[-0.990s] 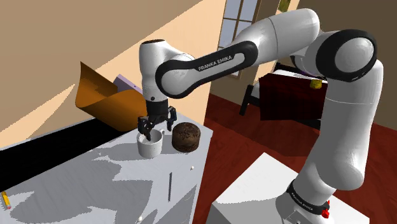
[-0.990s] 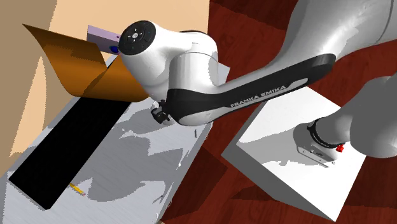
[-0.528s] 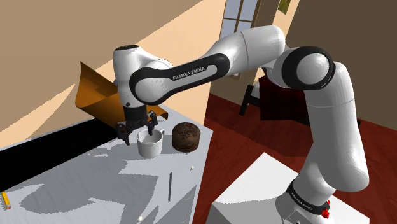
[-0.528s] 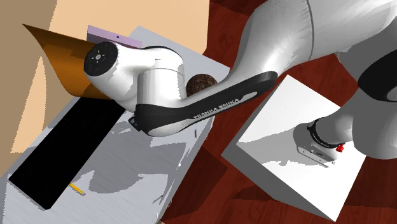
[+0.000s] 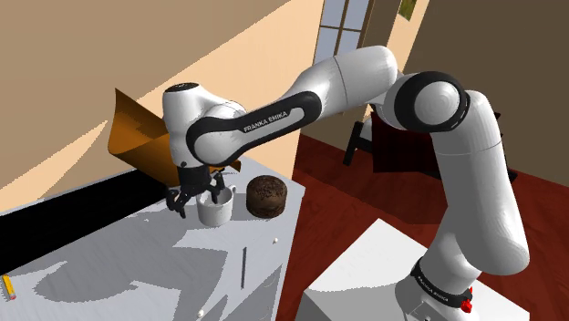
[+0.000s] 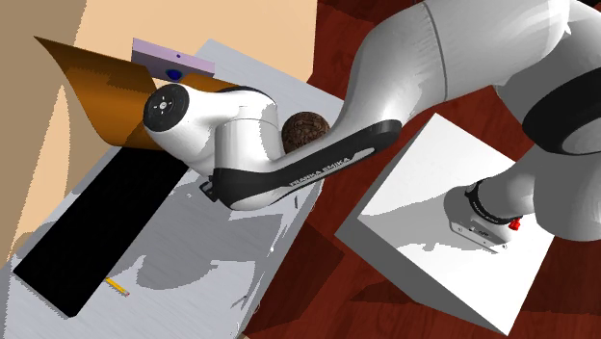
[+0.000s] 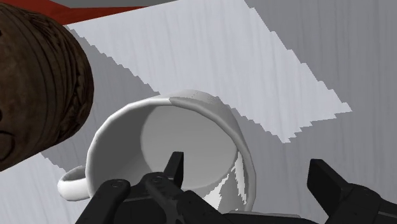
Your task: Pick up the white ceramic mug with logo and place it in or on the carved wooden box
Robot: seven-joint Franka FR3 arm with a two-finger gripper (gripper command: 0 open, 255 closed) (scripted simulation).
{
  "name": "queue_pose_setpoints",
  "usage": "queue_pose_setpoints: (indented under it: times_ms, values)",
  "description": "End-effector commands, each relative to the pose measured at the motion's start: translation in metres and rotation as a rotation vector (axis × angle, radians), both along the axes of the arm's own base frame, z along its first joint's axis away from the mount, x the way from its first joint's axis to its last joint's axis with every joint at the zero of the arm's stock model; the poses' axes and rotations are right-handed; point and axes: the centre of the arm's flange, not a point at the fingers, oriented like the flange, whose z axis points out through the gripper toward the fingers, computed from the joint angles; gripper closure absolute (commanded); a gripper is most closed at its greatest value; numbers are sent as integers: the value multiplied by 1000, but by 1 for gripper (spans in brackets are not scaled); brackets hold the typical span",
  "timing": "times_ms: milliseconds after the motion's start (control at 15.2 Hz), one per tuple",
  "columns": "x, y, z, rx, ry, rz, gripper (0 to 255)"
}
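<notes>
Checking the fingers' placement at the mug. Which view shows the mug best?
The wrist view: the mug is close, its open mouth, rim and handle plain, one finger inside, the other outside its wall. The shoulder view shows the mug small, upright beside the dark box. In the second exterior view the arm lies across that spot.

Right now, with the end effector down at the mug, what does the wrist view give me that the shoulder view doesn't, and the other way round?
Wrist view: the mug's empty inside, its handle, and the end effector open, one finger inside the rim and the other outside the wall, clear of it.
Shoulder view: the whole arm, the stand, the orange sheet behind the table, and a pencil at the picture's lower left.
Both: the mug upright, with the carved brown box close beside it.
</notes>
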Motion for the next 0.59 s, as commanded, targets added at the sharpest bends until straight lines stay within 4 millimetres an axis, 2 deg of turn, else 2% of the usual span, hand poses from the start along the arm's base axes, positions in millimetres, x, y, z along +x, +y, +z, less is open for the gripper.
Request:
queue_pose_setpoints:
  times_ms: [0,330,396,528]
  values:
    - [0,-1,-2,0,-1,0,0]
    - [0,-1,-2,0,-1,0,0]
    - [0,-1,-2,0,-1,0,255]
    - [0,-1,-2,0,-1,0,255]
